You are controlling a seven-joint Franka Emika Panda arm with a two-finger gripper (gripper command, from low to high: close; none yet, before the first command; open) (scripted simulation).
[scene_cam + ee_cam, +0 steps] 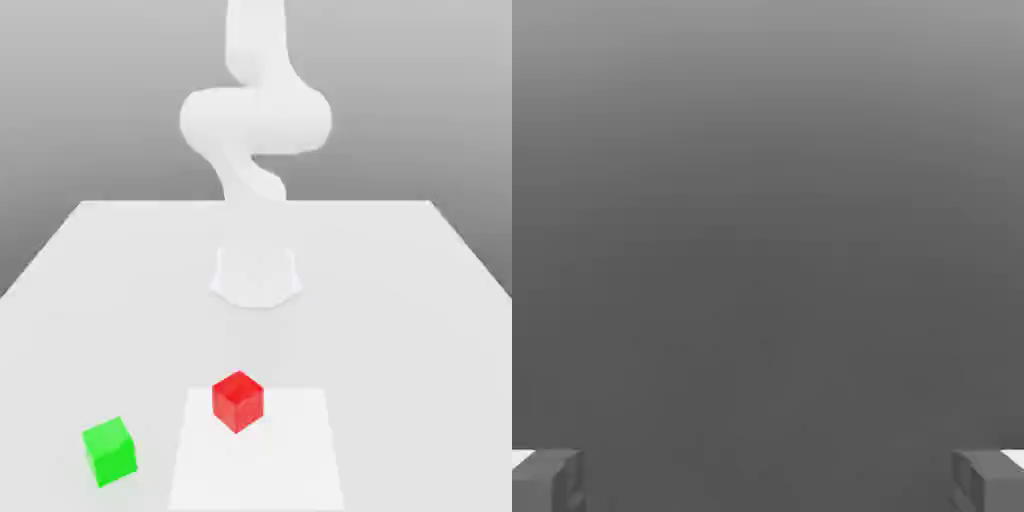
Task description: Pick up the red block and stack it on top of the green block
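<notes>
Exterior view: red block (238, 400) resting on the worktop (400, 300), on a paler square patch (290, 460), free on all sides, probably easy to take from above. Green block (109, 451) lying apart from it, toward the exterior view's left, top face bare for stacking. Arm (255, 120) raised behind both.

Hand view: end effector (768, 480) wide open, fingertips (547, 480) far apart, nothing gripped, presumably ready for the red block.
</notes>
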